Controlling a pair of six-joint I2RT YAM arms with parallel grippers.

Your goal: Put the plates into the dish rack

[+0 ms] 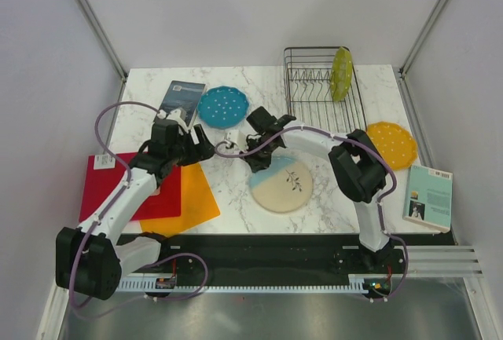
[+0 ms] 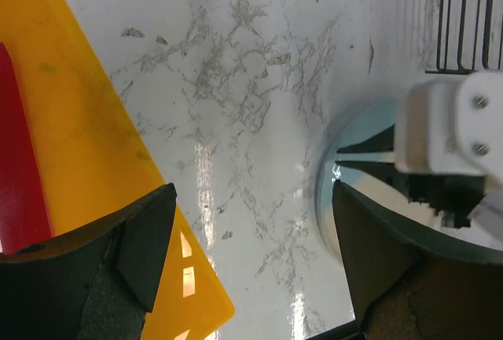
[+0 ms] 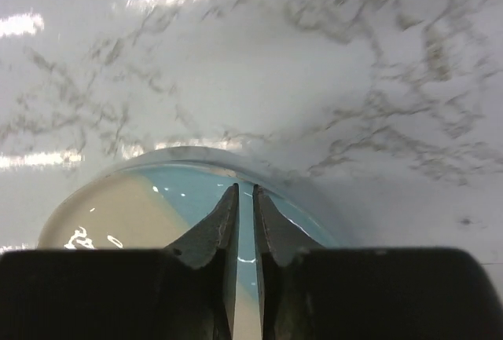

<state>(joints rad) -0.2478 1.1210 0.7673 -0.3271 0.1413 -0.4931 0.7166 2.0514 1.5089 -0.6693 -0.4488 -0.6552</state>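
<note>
I see left gripper point(image 2: 251, 226) wide open, empty; right gripper point(image 3: 244, 199) nearly closed, gripping nothing, tips over cream plate point(image 3: 118, 214)

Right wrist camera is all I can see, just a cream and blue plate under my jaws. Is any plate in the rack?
Observer: Yes, one. The lime-green plate stands on edge in the dish rack.
Operator: Where's my other arm?
Observer: The left gripper hangs over the table beside the cream plate, jaws wide open, holding nothing.
Operator: Which plates are left?
Observer: Besides yours, the teal plate and the orange plate lie flat on the table.
</note>
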